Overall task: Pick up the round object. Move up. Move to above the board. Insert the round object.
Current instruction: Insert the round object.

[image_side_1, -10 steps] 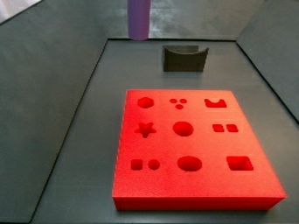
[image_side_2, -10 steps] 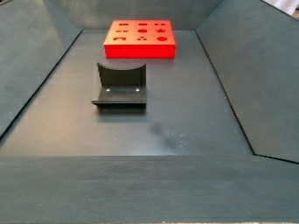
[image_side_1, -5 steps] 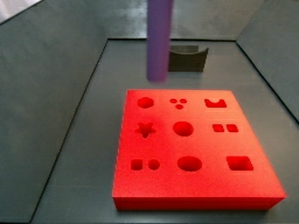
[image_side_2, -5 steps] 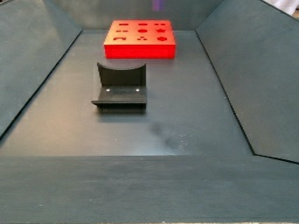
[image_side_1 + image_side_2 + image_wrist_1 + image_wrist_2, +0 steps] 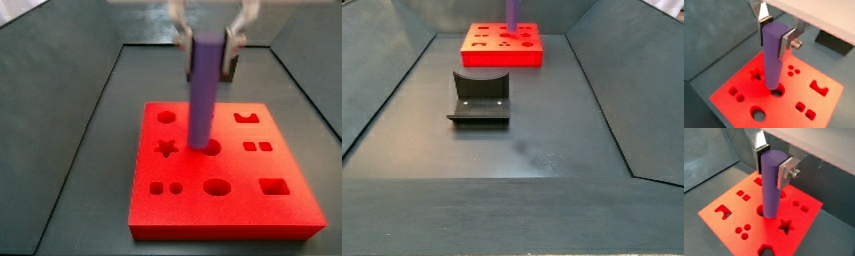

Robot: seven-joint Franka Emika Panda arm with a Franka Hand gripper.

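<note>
Tool: the tool (image 5: 775,31) hangs over the middle of the board, its silver fingers (image 5: 761,13) clenched on the top of the peg; in a side view (image 5: 209,38) it shows blurred at the upper edge, above the board's far half.
Peg: the purple peg (image 5: 773,57) stands upright between the fingers, gripped near its upper end, with most of its length hanging free below them. Seen also in both wrist views (image 5: 769,185) and in a side view (image 5: 205,90).
Peg tip: in both wrist views the lower end hangs just above the board, beside a round hole near the middle. In a side view the tip shows beside the centre round hole (image 5: 211,148).
Board: the red board (image 5: 301,205) lies flat on the bench, its shaped holes open upward. The star hole (image 5: 166,149) is just beside the peg tip; the square hole (image 5: 274,185) sits toward one near corner.
Board, far view: in a side view the board (image 5: 486,52) is small at the far end of the bench, with the peg (image 5: 513,11) above it as a thin purple stripe.
Fixture: the dark fixture (image 5: 480,97) stands on the bench (image 5: 543,150), well apart from the board, nearer that camera.
Bench: dark grey, walled on its sides.
</note>
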